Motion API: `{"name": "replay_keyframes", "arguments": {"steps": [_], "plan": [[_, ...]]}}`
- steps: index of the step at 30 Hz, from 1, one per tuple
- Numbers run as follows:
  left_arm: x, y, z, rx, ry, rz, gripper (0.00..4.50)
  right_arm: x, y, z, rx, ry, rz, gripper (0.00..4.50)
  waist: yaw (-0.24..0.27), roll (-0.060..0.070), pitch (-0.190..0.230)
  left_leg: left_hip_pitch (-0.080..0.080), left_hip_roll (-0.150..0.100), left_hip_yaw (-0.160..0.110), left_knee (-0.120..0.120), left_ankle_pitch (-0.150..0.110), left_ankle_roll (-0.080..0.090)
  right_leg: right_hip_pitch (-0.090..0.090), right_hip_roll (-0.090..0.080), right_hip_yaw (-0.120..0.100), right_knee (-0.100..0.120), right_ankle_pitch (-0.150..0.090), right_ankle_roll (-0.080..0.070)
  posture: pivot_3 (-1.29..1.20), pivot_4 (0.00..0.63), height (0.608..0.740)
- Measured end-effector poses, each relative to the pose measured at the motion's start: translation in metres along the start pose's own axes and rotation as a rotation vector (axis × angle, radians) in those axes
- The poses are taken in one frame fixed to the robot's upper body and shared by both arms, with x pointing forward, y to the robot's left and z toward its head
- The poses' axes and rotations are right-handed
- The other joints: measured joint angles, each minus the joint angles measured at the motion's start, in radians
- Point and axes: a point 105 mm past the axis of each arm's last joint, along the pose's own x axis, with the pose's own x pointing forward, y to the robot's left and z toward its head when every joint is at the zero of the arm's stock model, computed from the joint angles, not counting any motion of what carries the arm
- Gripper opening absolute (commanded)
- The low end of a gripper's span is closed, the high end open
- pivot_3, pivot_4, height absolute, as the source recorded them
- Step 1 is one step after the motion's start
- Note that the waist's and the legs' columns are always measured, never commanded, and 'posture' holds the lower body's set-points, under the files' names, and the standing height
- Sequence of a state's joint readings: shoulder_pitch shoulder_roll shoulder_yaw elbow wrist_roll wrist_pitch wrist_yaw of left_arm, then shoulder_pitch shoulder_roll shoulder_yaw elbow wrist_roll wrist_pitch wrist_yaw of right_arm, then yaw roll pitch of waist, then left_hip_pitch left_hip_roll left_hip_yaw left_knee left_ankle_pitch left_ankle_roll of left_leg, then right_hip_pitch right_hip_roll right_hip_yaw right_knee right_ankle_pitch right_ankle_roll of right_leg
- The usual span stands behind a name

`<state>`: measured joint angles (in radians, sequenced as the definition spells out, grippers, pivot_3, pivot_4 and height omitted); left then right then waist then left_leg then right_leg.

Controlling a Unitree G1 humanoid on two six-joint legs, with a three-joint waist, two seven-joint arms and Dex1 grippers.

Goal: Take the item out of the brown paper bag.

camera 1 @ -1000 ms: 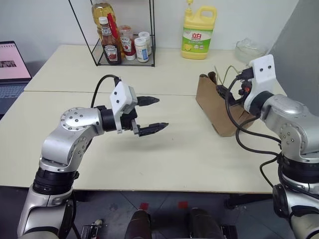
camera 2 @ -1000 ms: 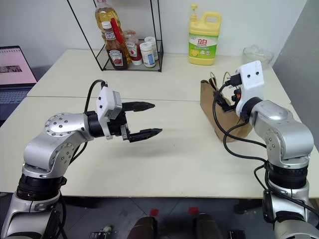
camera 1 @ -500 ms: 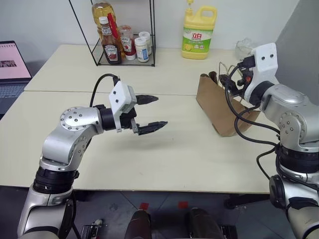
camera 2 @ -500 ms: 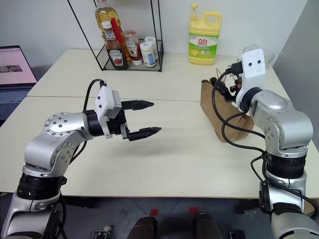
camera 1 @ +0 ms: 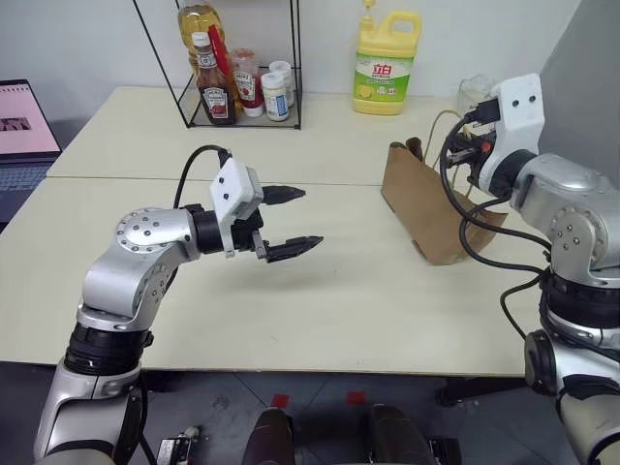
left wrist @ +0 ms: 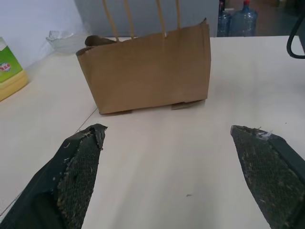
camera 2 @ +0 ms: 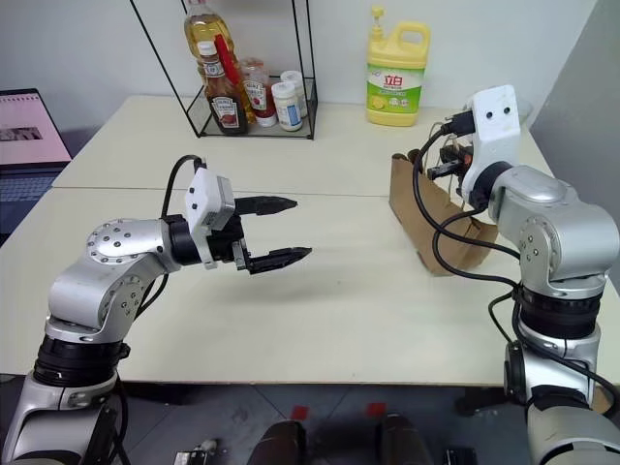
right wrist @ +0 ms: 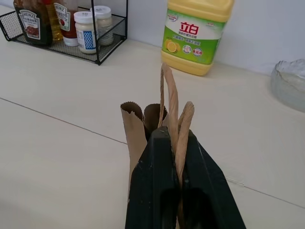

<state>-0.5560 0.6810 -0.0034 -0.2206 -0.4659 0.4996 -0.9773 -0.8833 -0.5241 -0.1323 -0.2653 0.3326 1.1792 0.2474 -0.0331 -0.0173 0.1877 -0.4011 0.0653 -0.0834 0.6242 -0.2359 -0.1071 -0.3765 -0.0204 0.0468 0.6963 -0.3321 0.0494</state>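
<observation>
The brown paper bag [camera 1: 426, 208] stands upright on the table's right side, its mouth pinched narrow [right wrist: 136, 129]. My right gripper [right wrist: 172, 136] hovers just above that mouth. It is shut on the bag's beige cord handles [right wrist: 170, 95], which run up between its black fingers. The item is hidden inside the bag. My left gripper [camera 1: 310, 216] hangs over the middle of the table, well to the left of the bag. It is open and empty, pointing toward the bag's broad side [left wrist: 147, 71].
A yellow detergent jug [camera 1: 386, 63] stands behind the bag. A wire rack [camera 1: 237, 87] with sauce bottles and jars sits at the back left, a laptop [camera 1: 24, 136] at the far left, and a glass bowl [camera 1: 475, 92] at the back right.
My right gripper has closed on the cord handles and lifted slightly, drawing them up above the bag. The left arm has stayed still.
</observation>
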Motion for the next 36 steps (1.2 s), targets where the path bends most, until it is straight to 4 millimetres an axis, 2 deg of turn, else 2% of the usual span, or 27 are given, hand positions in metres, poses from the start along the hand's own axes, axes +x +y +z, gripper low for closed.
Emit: {"name": "replay_keyframes", "arguments": {"steps": [8,19,26,36], "plan": [[-0.012,0.012,0.005,-0.060,-0.023,0.074,4.50,0.008,-0.011,0.006,-0.096,0.019,0.043,0.05,-0.001,0.001,0.000,-0.001,0.000,0.001,0.000,0.000,0.000,-0.002,0.000,0.000,0.000,0.000,0.000,0.00,0.150,0.740],[-0.041,0.021,-0.003,-0.182,0.025,0.136,4.50,0.025,0.003,0.035,-0.326,-0.058,0.239,0.05,-0.009,0.004,0.004,-0.003,0.000,0.001,0.000,0.000,0.000,-0.004,0.000,0.001,0.000,0.000,0.000,0.00,0.150,0.740],[-0.061,0.013,-0.017,-0.273,0.063,0.182,4.50,0.035,0.031,0.050,-0.425,-0.117,0.400,0.05,-0.020,0.004,0.005,-0.008,0.000,0.001,0.000,0.000,0.000,-0.009,0.000,0.001,0.001,0.000,0.000,0.00,0.150,0.740],[-0.094,-0.002,-0.040,-0.396,0.128,0.244,4.50,0.053,0.095,0.078,-0.447,-0.224,0.581,0.05,-0.025,0.005,0.005,-0.009,0.001,0.001,0.000,0.000,0.000,-0.012,0.000,0.001,0.002,0.000,0.000,0.00,0.150,0.740]]}}
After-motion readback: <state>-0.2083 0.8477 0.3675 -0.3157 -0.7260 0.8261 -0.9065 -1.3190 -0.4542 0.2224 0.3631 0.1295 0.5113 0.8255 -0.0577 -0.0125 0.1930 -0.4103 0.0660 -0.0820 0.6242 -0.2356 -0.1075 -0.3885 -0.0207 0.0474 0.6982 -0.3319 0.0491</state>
